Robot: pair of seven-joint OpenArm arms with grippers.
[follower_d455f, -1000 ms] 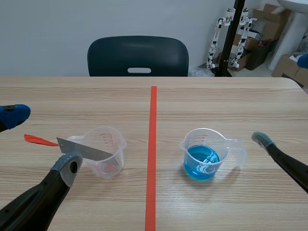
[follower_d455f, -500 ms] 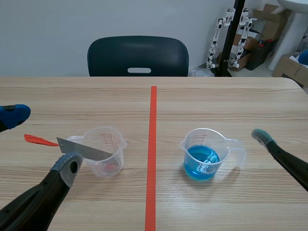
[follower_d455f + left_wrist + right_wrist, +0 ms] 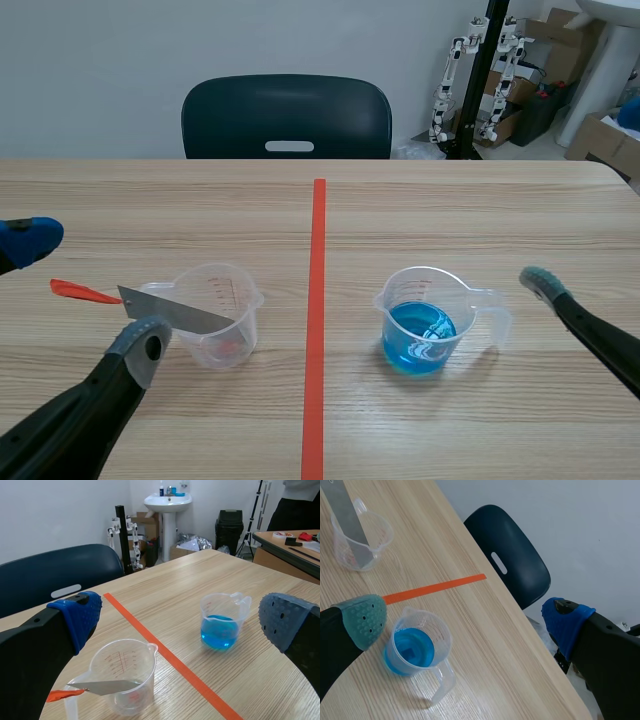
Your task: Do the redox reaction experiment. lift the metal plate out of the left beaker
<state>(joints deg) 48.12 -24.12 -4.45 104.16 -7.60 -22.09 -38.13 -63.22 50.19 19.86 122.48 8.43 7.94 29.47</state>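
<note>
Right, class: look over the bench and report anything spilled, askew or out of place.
Nothing is spilled. The metal plate leans slanted in the clear left beaker, its end jutting past the rim; the blue-liquid beaker stands upright.

The desk [image 3: 480, 200] is pale wood, its grain running from side to side. An orange-red tape line [image 3: 317, 300] runs down its middle toward the near edge. To the left of this mark the left beaker [image 3: 222, 318] stands upright, clear plastic with red measuring marks. On the other side, well apart, the right beaker [image 3: 425, 320] stands upright. It holds blue liquid, and its handle is turned away from the tape.
</note>
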